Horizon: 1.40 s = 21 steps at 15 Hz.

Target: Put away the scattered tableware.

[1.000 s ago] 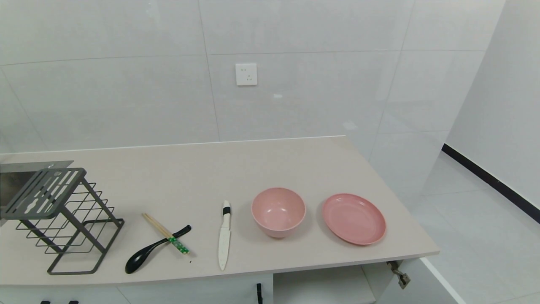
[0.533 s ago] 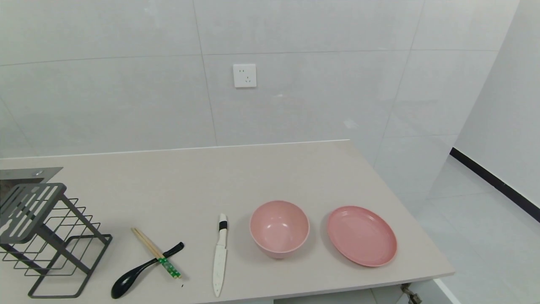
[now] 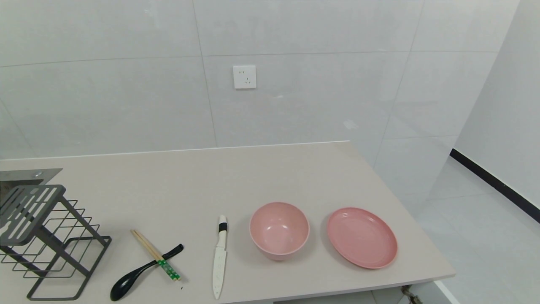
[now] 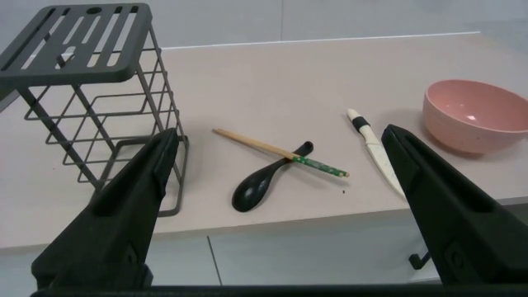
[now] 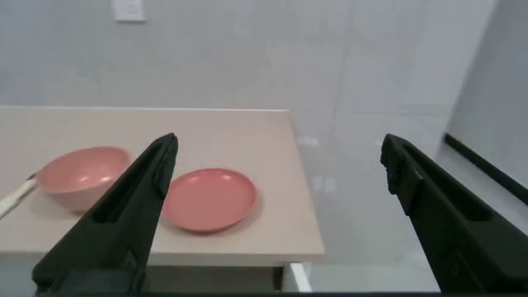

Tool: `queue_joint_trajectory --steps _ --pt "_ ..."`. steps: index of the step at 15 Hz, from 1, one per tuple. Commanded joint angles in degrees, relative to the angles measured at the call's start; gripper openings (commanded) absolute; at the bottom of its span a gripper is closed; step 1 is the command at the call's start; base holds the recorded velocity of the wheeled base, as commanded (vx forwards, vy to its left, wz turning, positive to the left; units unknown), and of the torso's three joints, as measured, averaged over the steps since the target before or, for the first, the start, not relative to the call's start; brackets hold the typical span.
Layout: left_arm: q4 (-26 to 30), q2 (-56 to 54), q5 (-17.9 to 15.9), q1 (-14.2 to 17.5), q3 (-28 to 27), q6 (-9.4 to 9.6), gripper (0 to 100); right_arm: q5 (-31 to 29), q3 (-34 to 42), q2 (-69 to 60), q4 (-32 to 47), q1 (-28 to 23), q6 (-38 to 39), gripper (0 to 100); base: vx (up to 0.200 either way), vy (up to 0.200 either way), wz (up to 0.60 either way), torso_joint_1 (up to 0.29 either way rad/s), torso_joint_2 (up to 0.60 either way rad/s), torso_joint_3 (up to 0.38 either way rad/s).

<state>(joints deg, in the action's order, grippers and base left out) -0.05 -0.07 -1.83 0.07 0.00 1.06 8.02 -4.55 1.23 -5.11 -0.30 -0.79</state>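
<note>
On the beige counter lie, from left to right, a black spoon crossed by a pair of wooden chopsticks, a white knife, a pink bowl and a pink plate. A grey wire rack stands at the left. My left gripper is open, held off the counter's front edge, facing the spoon, chopsticks and knife. My right gripper is open in front of the counter's right end, facing the plate and bowl.
The counter's right edge drops to a tiled floor. A tiled wall with a socket runs behind. A metal sink corner shows at the far left behind the rack. The back half of the counter is bare.
The head camera has shifted, so the whole scene sits lower than a second ago. Nothing on the counter has moved.
</note>
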Motion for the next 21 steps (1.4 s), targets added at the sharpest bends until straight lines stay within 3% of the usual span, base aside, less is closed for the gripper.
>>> queue_joint_trajectory --steps 1,5,8,10,12,18,21 --pt "0.0 0.1 0.0 0.0 0.0 -0.01 100 6.4 -2.7 4.7 5.5 0.0 0.1 100 0.000 0.000 0.00 0.000 0.00 0.000" --pt "0.0 0.1 0.1 0.0 0.0 -0.01 100 16.2 -11.8 31.3 6.0 0.7 -0.1 100 0.000 0.000 0.00 0.000 0.00 0.000" --pt "0.0 0.1 0.1 0.0 0.0 -0.09 100 15.8 -12.5 49.9 -0.3 7.5 -2.6 100 0.000 0.000 0.00 0.000 0.00 0.000" --pt "0.0 0.1 0.1 0.0 0.0 -0.09 100 14.7 -12.9 55.5 -1.3 10.9 -6.6 100 0.000 0.000 0.00 0.000 0.00 0.000" --pt "0.0 0.1 0.1 0.0 0.0 -0.01 100 10.3 -13.3 61.5 -1.5 14.9 -8.8 100 0.000 0.000 0.00 0.000 0.00 0.000" --pt "0.0 0.1 0.1 0.0 0.0 0.17 100 9.3 -20.2 77.4 -1.9 12.2 -8.4 100 0.000 0.000 0.00 0.000 0.00 0.000" --pt "0.0 0.1 0.1 0.0 0.0 0.26 100 9.3 -19.8 85.1 -9.2 9.9 -8.4 100 0.000 0.000 0.00 0.000 0.00 0.000"
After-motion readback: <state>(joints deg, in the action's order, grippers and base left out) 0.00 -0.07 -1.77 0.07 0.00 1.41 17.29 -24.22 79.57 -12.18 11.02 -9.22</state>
